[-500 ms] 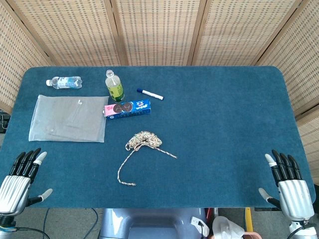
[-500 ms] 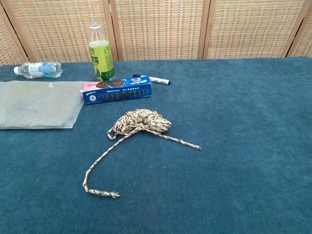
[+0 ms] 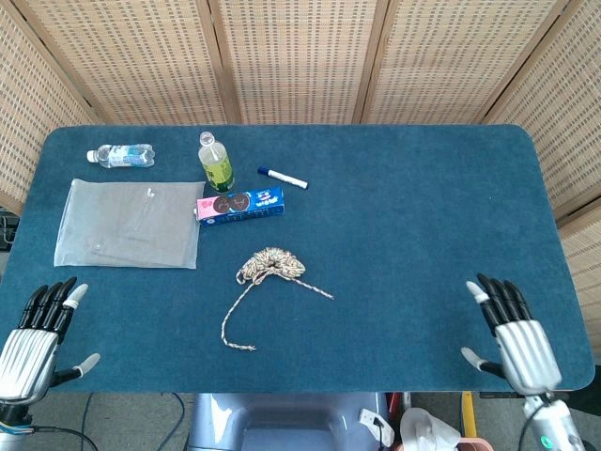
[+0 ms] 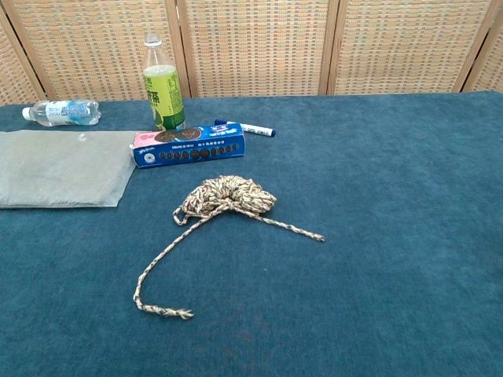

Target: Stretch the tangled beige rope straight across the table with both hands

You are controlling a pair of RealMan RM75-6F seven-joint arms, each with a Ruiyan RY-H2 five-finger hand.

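Head cam looks steeply down from high up, taking in the whole counter (image 3: 423, 207); chest cam sits low and close, facing the screen (image 4: 251, 47). Both share the middle.

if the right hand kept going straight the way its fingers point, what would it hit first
The right hand is open, its fingers aimed up and slightly left toward the table's far side. That line crosses only bare blue table as far as the head view shows. The rope lies well off to its left.

Bright, even light; soft shadows, both views sharp.
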